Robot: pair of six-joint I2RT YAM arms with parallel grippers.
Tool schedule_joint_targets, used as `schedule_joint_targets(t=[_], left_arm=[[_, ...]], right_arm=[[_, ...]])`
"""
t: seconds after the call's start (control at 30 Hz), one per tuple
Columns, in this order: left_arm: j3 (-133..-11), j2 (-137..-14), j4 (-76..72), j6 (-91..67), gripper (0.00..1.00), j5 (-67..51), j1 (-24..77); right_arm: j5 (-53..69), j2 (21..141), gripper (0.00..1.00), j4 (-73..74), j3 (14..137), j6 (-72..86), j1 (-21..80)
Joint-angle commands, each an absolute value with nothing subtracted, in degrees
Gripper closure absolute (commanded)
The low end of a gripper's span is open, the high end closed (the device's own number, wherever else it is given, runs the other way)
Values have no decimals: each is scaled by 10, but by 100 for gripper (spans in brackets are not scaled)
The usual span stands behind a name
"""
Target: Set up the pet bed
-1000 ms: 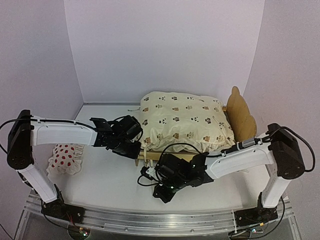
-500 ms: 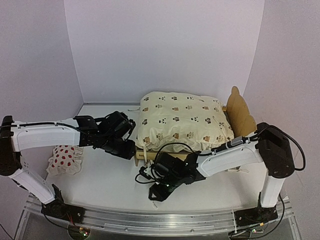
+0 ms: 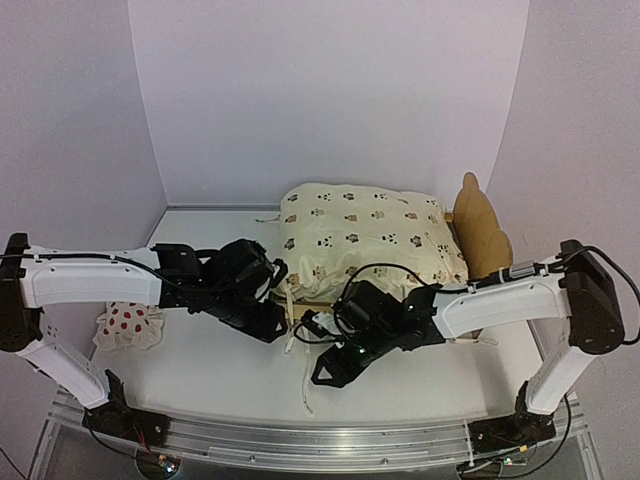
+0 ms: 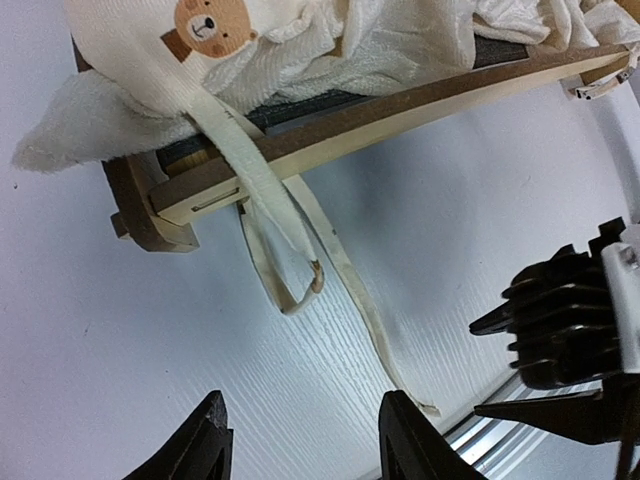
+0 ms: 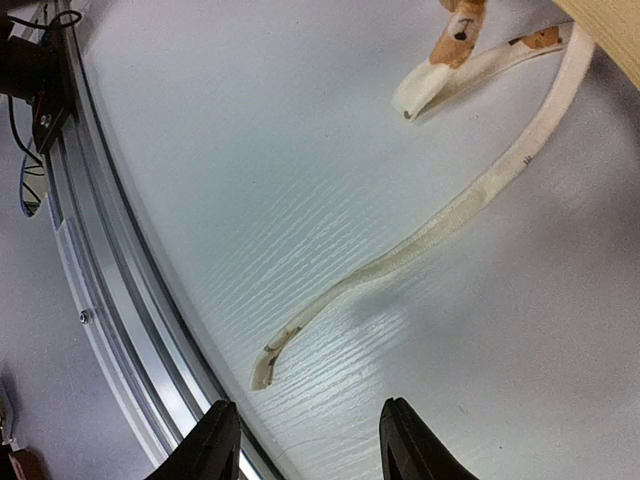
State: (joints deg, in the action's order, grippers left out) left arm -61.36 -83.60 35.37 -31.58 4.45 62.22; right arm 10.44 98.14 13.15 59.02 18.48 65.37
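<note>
Bedding filled the pet bed (image 3: 484,236), which stood toward the back right of the white surface (image 3: 430,385), headboard at the right end near the side wall. A cream cushion (image 3: 360,235) printed with bear faces lay in the frame, its edge spilling over the near side rail. Cream ties (image 4: 352,300) hung from the cushion's corner and trailed across the surface toward the metal rail (image 3: 320,440) at the near edge. A spotted pillow (image 3: 128,325) lay well apart at the left. The left hand (image 4: 305,445) was released, fingers apart, grasping nothing. The right hand (image 5: 300,440) was likewise released above the long tie's loose end. Plain pale walls (image 3: 330,90) enclosed the space.
</note>
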Motion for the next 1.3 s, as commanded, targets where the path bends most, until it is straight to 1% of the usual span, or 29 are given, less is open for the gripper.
schedule_joint_targets(t=[0.0, 0.3, 0.43, 0.57, 0.67, 0.97, 1.13, 1.27], left_arm=[[-625, -859, 333, -327, 46, 44, 636], [-649, -939, 325, -367, 39, 77, 666], [-667, -982, 319, -373, 37, 94, 675], [-686, -1021, 306, -376, 32, 113, 678], [-707, -1054, 313, -378, 31, 127, 680], [-758, -1123, 324, -379, 32, 138, 682], [-774, -1149, 328, -381, 37, 127, 684], [-780, -1162, 336, -388, 44, 128, 688]], right_arm=[[87, 930, 50, 133, 565, 181, 646], [48, 883, 50, 133, 519, 181, 645], [49, 876, 51, 130, 506, 182, 646], [53, 873, 51, 124, 497, 183, 645], [55, 867, 51, 121, 490, 184, 645], [53, 848, 51, 111, 469, 186, 646], [51, 842, 51, 109, 463, 186, 645], [52, 840, 52, 108, 462, 187, 645]])
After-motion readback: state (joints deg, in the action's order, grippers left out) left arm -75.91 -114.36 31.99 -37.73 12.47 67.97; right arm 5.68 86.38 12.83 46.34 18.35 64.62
